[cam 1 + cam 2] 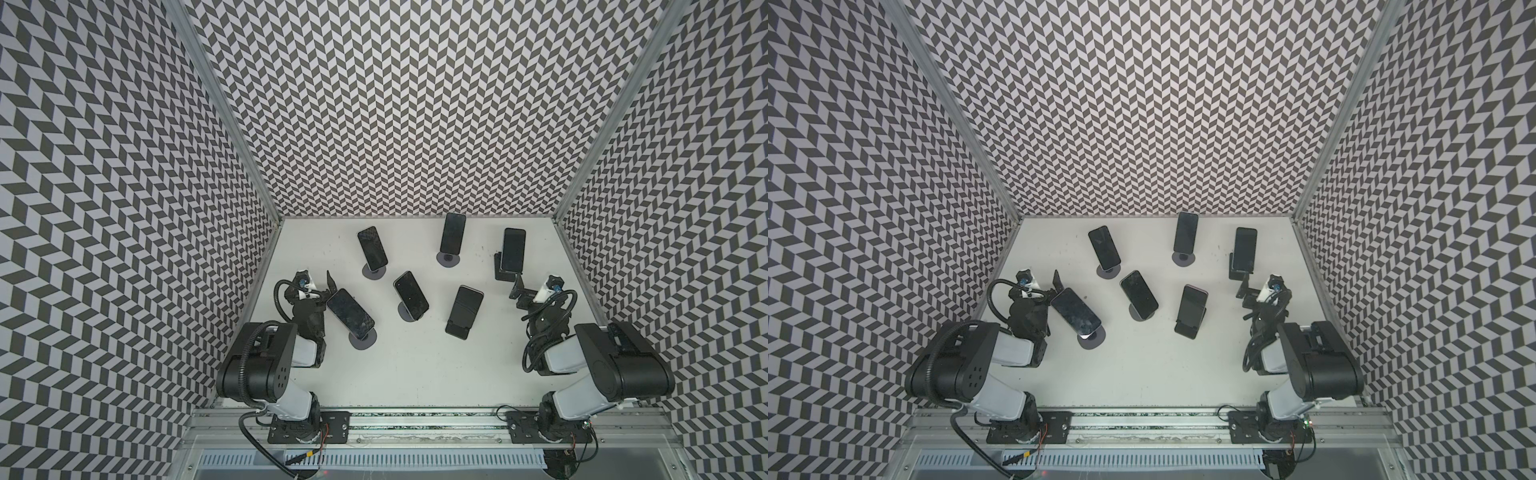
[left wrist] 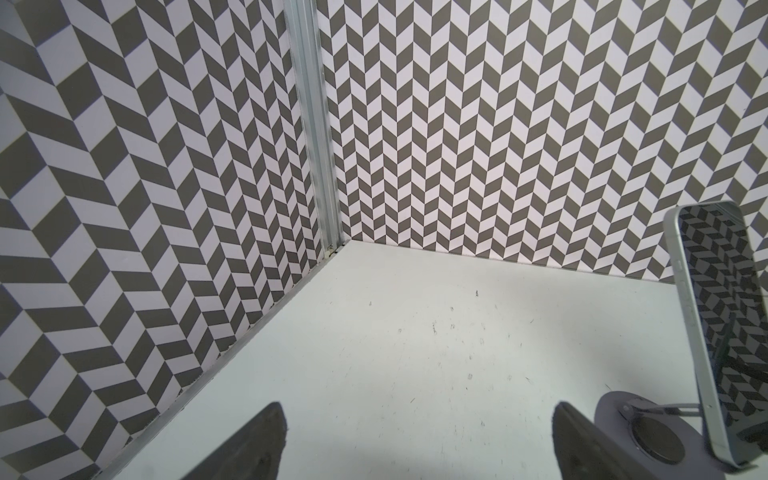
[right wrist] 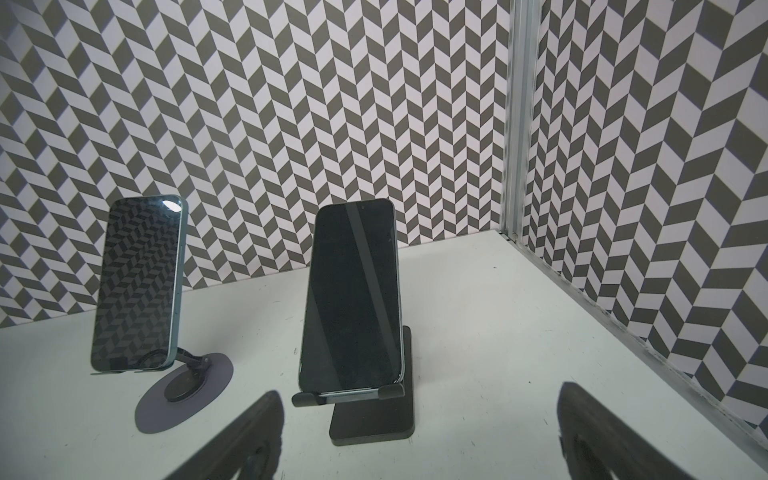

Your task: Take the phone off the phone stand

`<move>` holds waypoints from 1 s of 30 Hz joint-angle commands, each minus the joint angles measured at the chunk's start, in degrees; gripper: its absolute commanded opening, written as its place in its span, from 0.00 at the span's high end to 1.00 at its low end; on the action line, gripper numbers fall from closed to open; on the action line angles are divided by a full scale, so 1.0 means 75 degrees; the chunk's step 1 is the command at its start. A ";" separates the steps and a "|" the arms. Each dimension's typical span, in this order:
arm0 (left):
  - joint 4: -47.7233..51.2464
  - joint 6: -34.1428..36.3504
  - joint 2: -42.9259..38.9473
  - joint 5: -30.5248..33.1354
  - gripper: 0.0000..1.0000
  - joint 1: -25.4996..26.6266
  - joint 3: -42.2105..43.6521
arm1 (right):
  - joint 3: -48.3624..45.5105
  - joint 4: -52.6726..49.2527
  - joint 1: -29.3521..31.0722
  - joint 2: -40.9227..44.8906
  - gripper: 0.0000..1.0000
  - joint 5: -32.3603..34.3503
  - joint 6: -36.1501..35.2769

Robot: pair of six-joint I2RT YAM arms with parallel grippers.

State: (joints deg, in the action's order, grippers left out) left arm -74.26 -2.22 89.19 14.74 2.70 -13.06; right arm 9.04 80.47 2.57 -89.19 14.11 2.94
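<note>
Left gripper (image 2: 417, 415) and right gripper (image 3: 419, 392) both gape empty, the right just below a phone (image 1: 513, 249) on its stand (image 1: 500, 273), centre-right in a top view.

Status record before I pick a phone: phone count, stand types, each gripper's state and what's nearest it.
phones: six dark-screened smartphones, each propped on a stand
round grey-base stands: four (back left, back middle, centre, front left)
black block stands: two (back right, front centre)
left gripper: open, empty; front-left phone nearest
right gripper: open, empty; back-right phone just ahead
</note>
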 commanded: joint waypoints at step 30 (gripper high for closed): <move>-0.0991 -0.0173 -0.0238 0.0226 0.00 -0.0050 0.0612 | 0.0270 -0.0323 0.0100 0.0300 0.01 0.0031 -0.0059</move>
State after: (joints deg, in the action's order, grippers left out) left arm -80.12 -2.68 88.03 16.25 2.59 -8.54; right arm 10.26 77.36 2.98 -88.42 14.68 2.66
